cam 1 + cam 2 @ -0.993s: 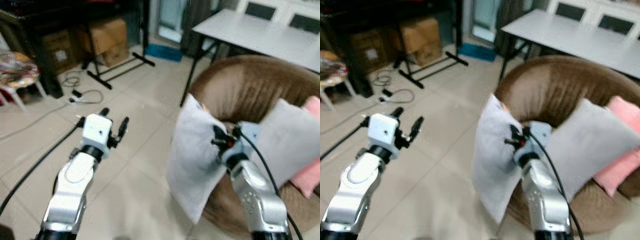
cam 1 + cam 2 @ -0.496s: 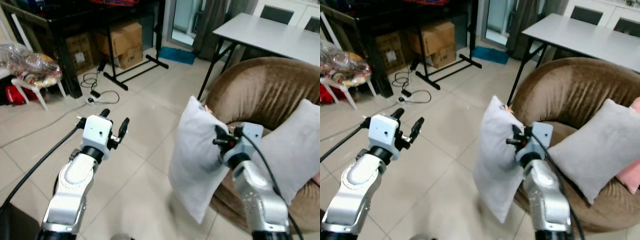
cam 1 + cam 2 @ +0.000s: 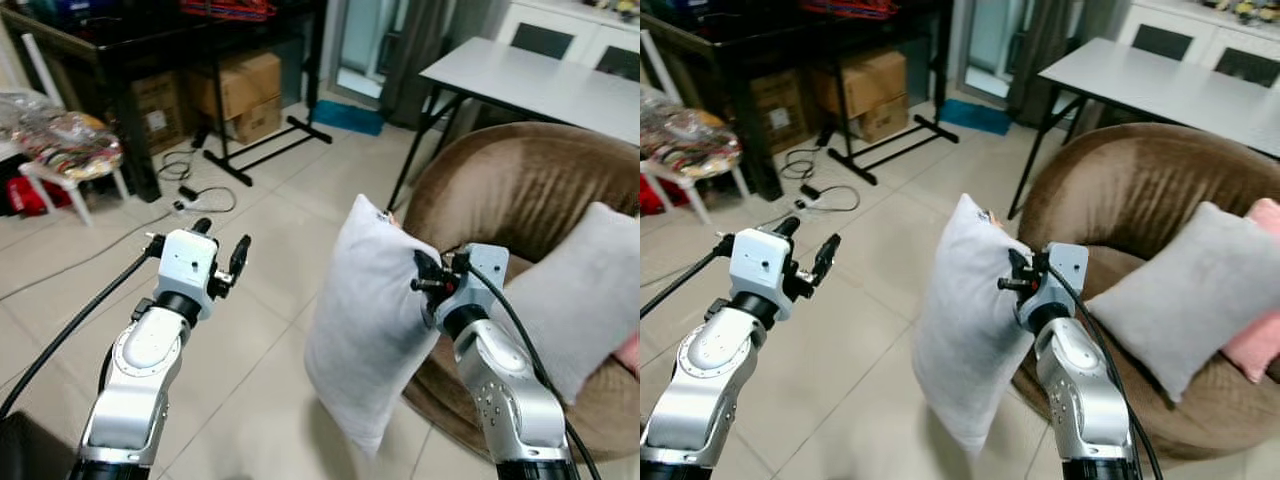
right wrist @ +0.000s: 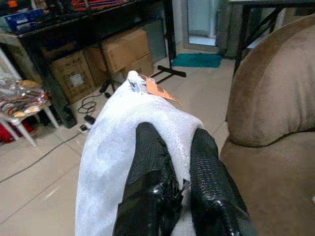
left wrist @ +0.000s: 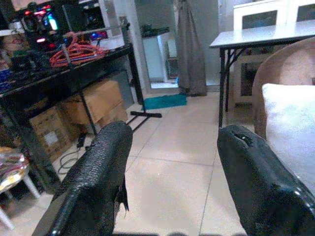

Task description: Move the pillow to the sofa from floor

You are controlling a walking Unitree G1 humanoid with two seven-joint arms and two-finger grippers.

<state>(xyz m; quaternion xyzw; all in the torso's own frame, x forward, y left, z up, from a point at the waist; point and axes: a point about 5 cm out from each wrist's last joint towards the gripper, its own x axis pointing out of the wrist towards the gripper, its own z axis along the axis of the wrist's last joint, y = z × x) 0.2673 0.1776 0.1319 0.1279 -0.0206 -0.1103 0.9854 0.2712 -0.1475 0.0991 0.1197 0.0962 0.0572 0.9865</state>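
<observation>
**A:** What is your right gripper (image 3: pixel 422 277) holding?

**B:** It pinches the white pillow (image 3: pixel 365 320) near its top edge. Your two black fingers (image 4: pixel 206 169) have a bumpy, rubbery skin, and they are squeezed onto a fold of the cloth. The pillow is soft and puffy, with a smooth pale cover. A small orange tag (image 4: pixel 156 89) sticks out at its top corner.

**A:** Where is the pillow?

**B:** It hangs in the air, off the tiled floor (image 3: pixel 265 330), just beside the front of the brown sofa (image 3: pixel 520 200). It hangs tall and a bit tilted, with one corner pointing down.

**A:** What is the sofa like?

**B:** Round and fuzzy, like velvet. A grey pillow (image 3: pixel 1185 290) leans inside it already, and a pink pillow (image 3: pixel 1255 330) sits next to that one.

**A:** How are your arms?

**B:** Your right arm is bent up, silver and shiny, with the gripper at the pillow's side. Your left arm is lifted too, out over the tiles. Your left gripper (image 3: pixel 220 250) has its fingers (image 5: pixel 101 167) spread wide with nothing between them.

**A:** Anything else around?

**B:** A white table (image 3: pixel 520 80) with thin black legs stands behind the sofa. Cardboard boxes (image 3: pixel 235 90) sit under a dark desk (image 3: pixel 130 40), and black cables (image 3: pixel 190 175) curl on the floor.
</observation>
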